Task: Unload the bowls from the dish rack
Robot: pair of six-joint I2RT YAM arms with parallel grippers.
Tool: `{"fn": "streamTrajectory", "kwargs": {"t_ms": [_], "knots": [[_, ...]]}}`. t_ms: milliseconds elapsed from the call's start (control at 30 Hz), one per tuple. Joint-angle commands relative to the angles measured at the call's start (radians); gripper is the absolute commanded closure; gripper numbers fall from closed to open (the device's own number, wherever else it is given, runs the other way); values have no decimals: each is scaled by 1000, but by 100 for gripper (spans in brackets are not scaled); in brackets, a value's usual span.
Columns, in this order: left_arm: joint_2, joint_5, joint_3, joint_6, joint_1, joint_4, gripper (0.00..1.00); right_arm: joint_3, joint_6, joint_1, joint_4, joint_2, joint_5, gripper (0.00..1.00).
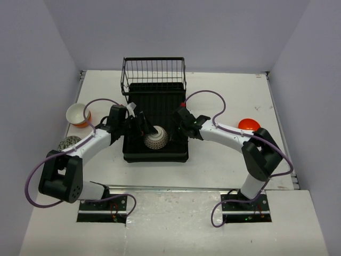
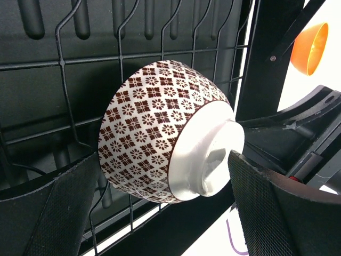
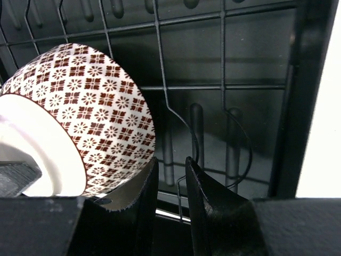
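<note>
The black dish rack lies mid-table with its wire basket at the far end. One brown-and-white patterned bowl leans on its side in the rack's near part, white foot outward. My left gripper is open and straddles this bowl, one finger on each side; the right finger is close to the foot. My right gripper is at the rack's right side, jaws nearly closed on nothing. Its left finger is against the bowl's rim.
An orange bowl sits on the table to the right and shows in the left wrist view. A white-and-orange bowl and a patterned bowl sit on the left. Rack wires and pegs surround both grippers.
</note>
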Motion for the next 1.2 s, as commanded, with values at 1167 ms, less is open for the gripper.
{"fn": "streamTrajectory", "kwargs": {"t_ms": [1167], "knots": [[-88,-28,-22,-72,0,-29,1,97,-50,0,-15,76,-76,72]]}}
